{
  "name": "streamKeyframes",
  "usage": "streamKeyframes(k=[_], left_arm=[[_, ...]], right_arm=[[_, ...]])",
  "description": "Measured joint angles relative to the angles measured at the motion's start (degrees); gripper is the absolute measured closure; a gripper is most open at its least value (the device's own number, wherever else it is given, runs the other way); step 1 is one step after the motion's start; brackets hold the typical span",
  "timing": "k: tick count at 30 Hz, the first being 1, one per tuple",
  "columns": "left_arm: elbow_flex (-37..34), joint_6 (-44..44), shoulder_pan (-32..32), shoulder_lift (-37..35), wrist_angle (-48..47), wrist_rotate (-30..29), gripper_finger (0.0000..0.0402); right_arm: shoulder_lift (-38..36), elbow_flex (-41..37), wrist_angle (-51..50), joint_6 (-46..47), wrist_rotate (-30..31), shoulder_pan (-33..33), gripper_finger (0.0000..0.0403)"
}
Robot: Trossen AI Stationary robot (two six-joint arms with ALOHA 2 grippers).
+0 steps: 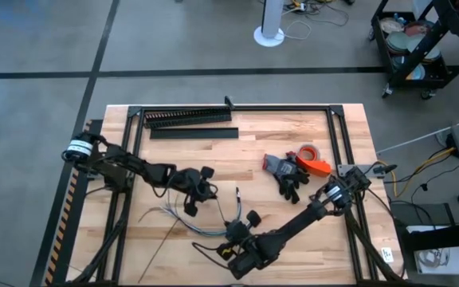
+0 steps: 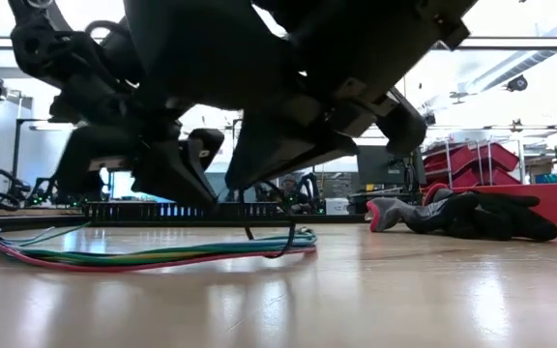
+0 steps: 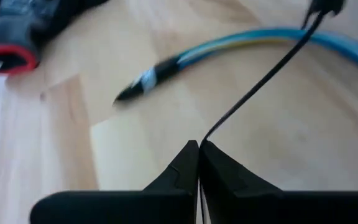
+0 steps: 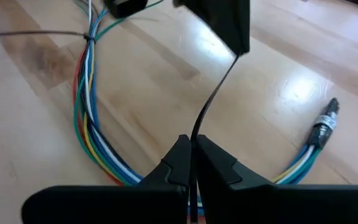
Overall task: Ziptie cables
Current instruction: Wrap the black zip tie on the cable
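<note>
left gripper [image 3: 198, 149]: pinched shut on one end of thin black ziptie [image 3: 260, 87]
right gripper [image 4: 192, 144]: clamped on its other end, above multicoloured cable bundle [image 4: 89, 118]
risk: uneven pulling could slip the strip from either pinch

A grey concrete floor [image 1: 38, 48] crossed by dark lines fills the upper part of the high view. A white round stand [image 1: 270, 32] sits at top centre, a black wheeled cart [image 1: 421, 44] at upper right. In the low view, red bins [image 2: 477, 159] stand at right under bright ceiling light.
</note>
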Motion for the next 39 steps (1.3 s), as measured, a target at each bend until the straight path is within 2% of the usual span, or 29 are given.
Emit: streamKeyframes(k=[5,10,13,17,19,23,27,31,35,39], left_arm=[[-2.7,-0.7,2.8,-1.1,-0.1,-1.0,0.0400],[-7.3,-1.9,6.5,-7.1,-0.5,-3.9,0.0400],[-9.1,-3.5,7.6,-12.1,0.0,1.9,0.0400],[-9.7,-5.3,5.3,-16.5,1.7,15.5,0.0401],[-9.6,-6.2,3.1,-16.7,3.2,16.1,0.0395],[-8.0,-6.5,-1.1,-12.7,7.0,14.5,0.0363],[-4.8,-6.7,-4.9,-5.2,13.0,14.5,0.0317],[0.3,-5.0,-7.4,2.6,13.9,14.6,0.0280],[5.2,-4.4,-8.3,10.2,14.0,14.9,0.0276],[8.5,-4.4,-8.3,14.4,13.9,18.3,0.0296]], right_arm=[[0.0,-0.6,0.3,0.7,-0.9,0.9,0.0403],[0.0,-1.2,0.7,1.0,-1.7,1.6,0.0403],[0.0,-1.3,0.6,1.0,-1.3,1.2,0.0403],[0.0,-1.3,0.6,0.4,-0.9,1.1,0.0403],[0.0,-1.3,0.6,0.4,-0.9,1.1,0.0403],[0.0,-1.3,0.5,0.4,-0.7,0.9,0.0403],[0.0,-1.3,0.5,0.5,-0.5,0.9,0.0403],[0.0,-1.3,0.5,0.4,-0.4,0.9,0.0403],[0.0,-1.3,0.4,0.5,-0.4,0.9,0.0403],[0.0,-1.3,0.4,0.5,-0.3,0.9,0.0403]])
